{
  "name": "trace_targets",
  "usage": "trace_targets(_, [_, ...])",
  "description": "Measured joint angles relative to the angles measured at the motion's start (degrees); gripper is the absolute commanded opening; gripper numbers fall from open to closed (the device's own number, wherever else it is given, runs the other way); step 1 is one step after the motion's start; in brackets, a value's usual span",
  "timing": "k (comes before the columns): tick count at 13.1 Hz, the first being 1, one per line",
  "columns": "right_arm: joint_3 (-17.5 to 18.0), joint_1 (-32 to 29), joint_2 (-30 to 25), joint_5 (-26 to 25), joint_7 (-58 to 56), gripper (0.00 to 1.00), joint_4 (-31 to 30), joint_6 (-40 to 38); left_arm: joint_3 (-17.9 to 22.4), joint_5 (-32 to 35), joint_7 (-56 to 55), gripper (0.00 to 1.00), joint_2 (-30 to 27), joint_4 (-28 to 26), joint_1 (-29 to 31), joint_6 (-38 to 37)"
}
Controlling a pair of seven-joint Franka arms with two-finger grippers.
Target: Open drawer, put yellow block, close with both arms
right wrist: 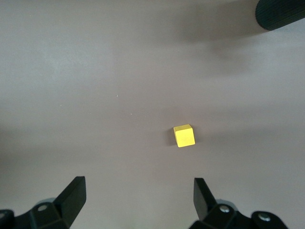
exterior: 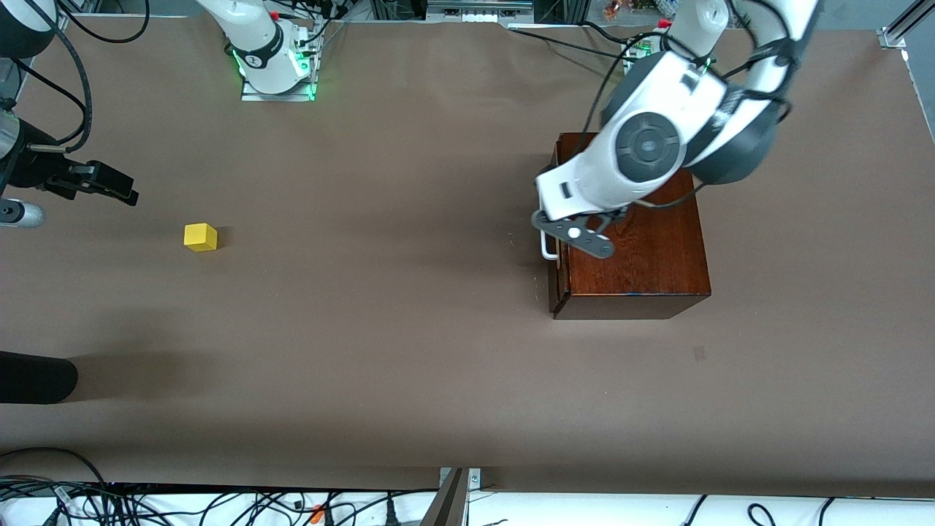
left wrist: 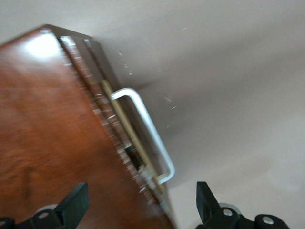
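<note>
Your right tool hangs wide open and empty near the yellow block, which sits alone on the surface; it looks light and rigid, so pinch two flat faces. Your left tool, open and empty, hovers over the drawer, barely ajar; hook its stiff white handle.

Bare brown table lies open on every side of the yellow block, so fingers could come down around it unhindered. The right gripper hangs spread above the table at the right arm's end. At the wooden box, the left gripper, fingers apart, crowds the white handle; the drawer looks barely ajar, though blur makes that uncertain. A dark object juts in nearer the front camera.
</note>
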Motion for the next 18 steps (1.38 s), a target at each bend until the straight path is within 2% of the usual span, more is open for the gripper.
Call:
trace_targets(2, [0.0,0.0,0.0,0.0,0.0,1.0,0.0,0.0,0.0,0.0,-6.3,1.0,2.5,0.0,-2.1,4.5])
trace_targets(4, [0.0,0.0,0.0,0.0,0.0,1.0,0.0,0.0,0.1,0.8,-7.9,1.0,4.7,0.1,-2.9,6.9])
trace_targets(8, [0.0,0.0,0.0,0.0,0.0,1.0,0.0,0.0,0.1,10.1,-13.9,1.0,7.4,0.1,-6.0,7.3])
trace_targets(12, [0.0,0.0,0.0,0.0,0.0,1.0,0.0,0.0,0.1,15.6,-20.5,1.0,8.9,0.1,-9.7,7.3])
trace_targets(18, [0.0,0.0,-0.1,0.0,0.0,1.0,0.0,0.0,0.3,18.1,-26.3,1.0,10.1,-1.2,-10.7,6.7])
